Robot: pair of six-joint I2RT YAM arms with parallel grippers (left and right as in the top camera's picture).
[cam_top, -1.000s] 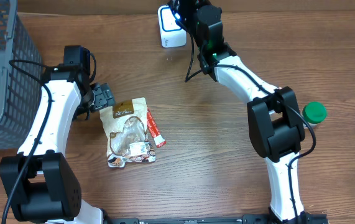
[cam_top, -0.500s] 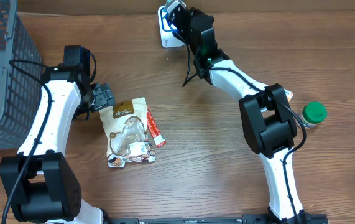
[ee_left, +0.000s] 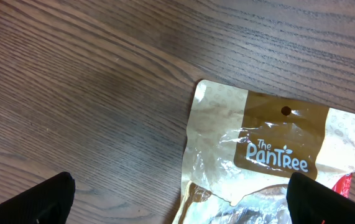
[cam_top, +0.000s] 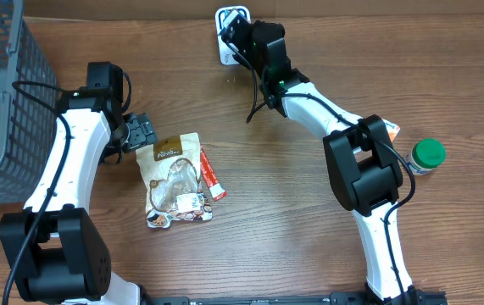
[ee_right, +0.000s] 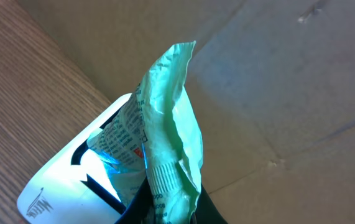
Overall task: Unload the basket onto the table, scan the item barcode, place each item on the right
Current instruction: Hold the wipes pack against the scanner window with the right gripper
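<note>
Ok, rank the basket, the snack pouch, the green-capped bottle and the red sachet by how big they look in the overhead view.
1. basket, largest even though the frame crops it.
2. snack pouch.
3. green-capped bottle and red sachet look about alike, so no ranking between them.

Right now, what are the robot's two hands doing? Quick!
Left gripper: open, holding nothing.
Right gripper: shut on the pale green packet, at the white scanner.

Crinkled plastic packet (ee_right: 171,124), matt wood table (ee_right: 15,74)
</note>
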